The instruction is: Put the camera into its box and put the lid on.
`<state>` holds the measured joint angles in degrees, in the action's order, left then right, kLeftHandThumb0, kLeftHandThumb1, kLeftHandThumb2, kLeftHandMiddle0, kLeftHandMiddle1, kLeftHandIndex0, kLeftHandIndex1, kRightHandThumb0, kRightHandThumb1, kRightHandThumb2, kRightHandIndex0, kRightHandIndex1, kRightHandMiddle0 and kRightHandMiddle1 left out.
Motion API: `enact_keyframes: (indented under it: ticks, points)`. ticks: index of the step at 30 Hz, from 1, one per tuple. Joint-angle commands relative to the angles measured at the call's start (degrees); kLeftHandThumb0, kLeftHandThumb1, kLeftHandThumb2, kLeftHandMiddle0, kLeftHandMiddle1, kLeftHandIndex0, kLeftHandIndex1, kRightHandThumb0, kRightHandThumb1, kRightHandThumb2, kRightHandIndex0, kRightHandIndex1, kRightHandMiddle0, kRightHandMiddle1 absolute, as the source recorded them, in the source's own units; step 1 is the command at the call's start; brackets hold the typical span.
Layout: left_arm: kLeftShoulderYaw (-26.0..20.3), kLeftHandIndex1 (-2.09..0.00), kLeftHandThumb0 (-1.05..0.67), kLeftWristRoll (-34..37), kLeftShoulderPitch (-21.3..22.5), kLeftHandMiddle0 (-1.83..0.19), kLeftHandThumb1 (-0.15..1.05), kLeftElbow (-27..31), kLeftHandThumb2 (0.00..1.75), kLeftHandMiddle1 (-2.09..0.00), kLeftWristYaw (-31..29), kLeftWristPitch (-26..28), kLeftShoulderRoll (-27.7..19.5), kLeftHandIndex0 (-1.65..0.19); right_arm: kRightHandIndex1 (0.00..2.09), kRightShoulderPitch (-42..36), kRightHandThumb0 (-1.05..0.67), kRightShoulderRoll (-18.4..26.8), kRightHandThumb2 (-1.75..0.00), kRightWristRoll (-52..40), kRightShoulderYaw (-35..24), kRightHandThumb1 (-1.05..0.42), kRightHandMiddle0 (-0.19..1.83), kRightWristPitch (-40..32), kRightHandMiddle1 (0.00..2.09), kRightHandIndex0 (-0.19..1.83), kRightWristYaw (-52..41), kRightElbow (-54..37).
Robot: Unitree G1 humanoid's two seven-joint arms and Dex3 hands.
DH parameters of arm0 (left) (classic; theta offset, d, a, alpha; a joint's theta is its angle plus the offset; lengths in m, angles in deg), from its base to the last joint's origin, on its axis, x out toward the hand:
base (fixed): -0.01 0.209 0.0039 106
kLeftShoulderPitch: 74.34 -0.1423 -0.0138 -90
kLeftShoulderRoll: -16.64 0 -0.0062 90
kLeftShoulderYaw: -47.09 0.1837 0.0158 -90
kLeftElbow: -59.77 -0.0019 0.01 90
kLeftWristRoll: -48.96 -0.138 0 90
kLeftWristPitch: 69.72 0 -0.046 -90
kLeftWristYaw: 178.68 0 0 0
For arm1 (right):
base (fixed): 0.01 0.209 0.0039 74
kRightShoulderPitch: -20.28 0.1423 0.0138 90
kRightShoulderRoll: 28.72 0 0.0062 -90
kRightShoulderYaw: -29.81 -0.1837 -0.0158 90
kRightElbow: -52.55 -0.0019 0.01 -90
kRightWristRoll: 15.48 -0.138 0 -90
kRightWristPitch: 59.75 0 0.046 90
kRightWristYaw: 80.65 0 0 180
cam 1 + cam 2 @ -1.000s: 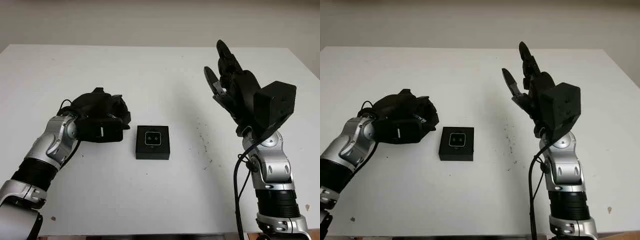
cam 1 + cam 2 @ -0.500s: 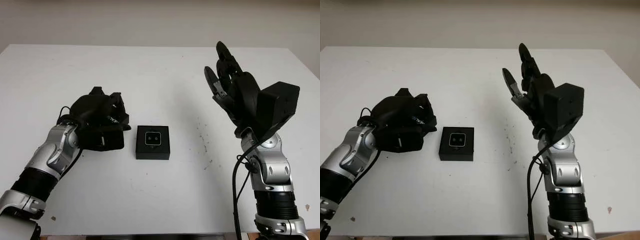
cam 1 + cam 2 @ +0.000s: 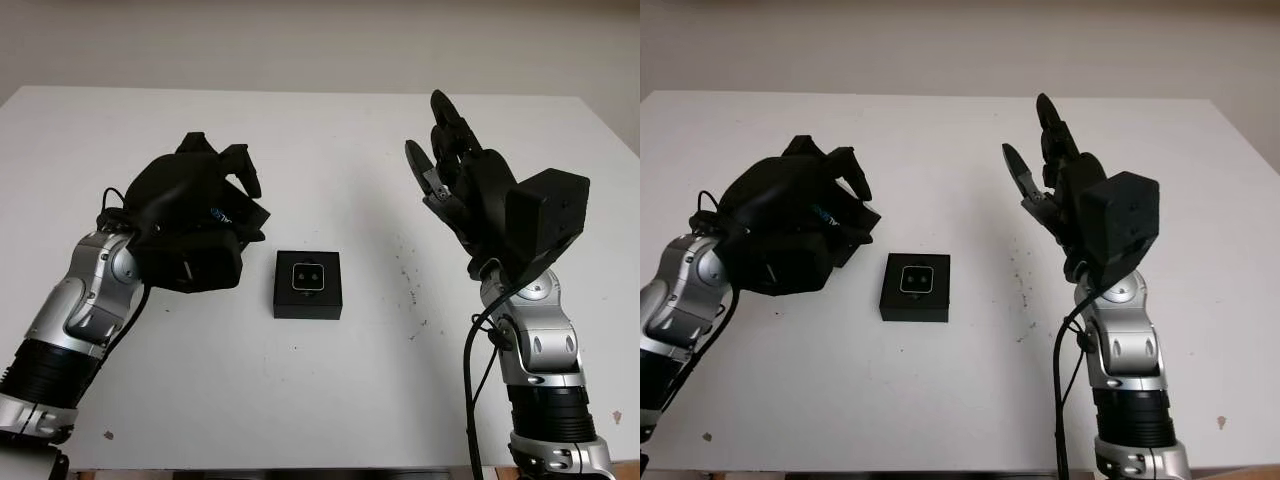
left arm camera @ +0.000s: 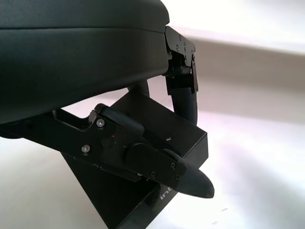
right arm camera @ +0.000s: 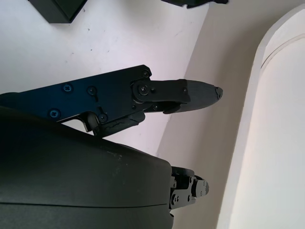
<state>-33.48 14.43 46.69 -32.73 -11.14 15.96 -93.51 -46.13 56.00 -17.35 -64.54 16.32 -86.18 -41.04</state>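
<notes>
Gripping the black lid, the left robot hand hovers just left of the open box holding the camera mid-worktop; the right robot hand, open and holding nothing, is raised to the box's right.

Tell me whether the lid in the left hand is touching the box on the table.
Apart. In the left eye view the left hand holds the lid raised beside the box, with bare white table between them.
</notes>
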Motion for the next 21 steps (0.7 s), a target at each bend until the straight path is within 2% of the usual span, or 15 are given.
enact_keyframes:
  ticks: [1, 4, 9, 14, 17, 21]
  points:
    - [-1.53, -1.54, -0.08, 1.13, 1.53, -0.23, 0.94, 2.10, 0.05, -1.64, -0.92, -0.63, -0.96, -0.20, 0.08, -0.10, -0.59, 0.02, -0.33, 0.39, 0.26, -1.05, 0.02, 0.53, 0.08, -0.07, 0.24, -0.53]
    - [-2.67, -1.49, -0.07, 3.97, 2.22, -0.31, 0.92, 4.99, 0.05, -1.54, -4.40, 0.81, -0.38, -0.26, 0.08, -0.09, -0.60, 0.12, -0.34, 0.91, 0.49, -1.05, 0.02, 0.56, 0.09, -0.06, 0.25, -0.53]
    - [-3.64, -1.58, -0.04, 11.27, 3.87, -0.30, 0.95, 8.95, 0.06, -1.68, -13.71, 5.00, -0.22, -0.25, 0.09, 0.05, -0.60, -0.09, -0.33, 1.51, 0.75, -1.05, 0.03, 0.37, 0.10, -0.04, 0.62, -0.50]
    - [-2.73, -1.61, -0.05, 15.33, 4.98, -0.30, 0.95, 11.28, 0.05, -1.63, -21.25, 8.63, -0.58, -0.23, 0.08, 0.25, -0.59, -0.09, -0.35, 1.52, 0.90, -1.05, 0.03, 1.46, 0.11, -0.04, 0.41, 0.22]
    - [-2.02, -1.62, -0.08, 17.09, 5.56, -0.33, 0.93, 11.77, 0.05, -1.62, -24.92, 8.64, -0.65, -0.24, 0.08, 0.26, -0.58, -0.11, -0.35, 1.20, 0.79, -1.05, 0.02, 2.04, 0.11, -0.04, 0.13, 0.49]
    - [-1.20, -1.69, -0.08, 20.07, 6.68, -0.33, 0.93, 11.46, 0.05, -1.74, -29.45, 10.38, -0.25, -0.24, 0.09, 0.32, -0.58, -0.09, -0.34, 1.57, 0.91, -1.05, 0.02, 2.19, 0.12, -0.03, 0.39, 0.50]
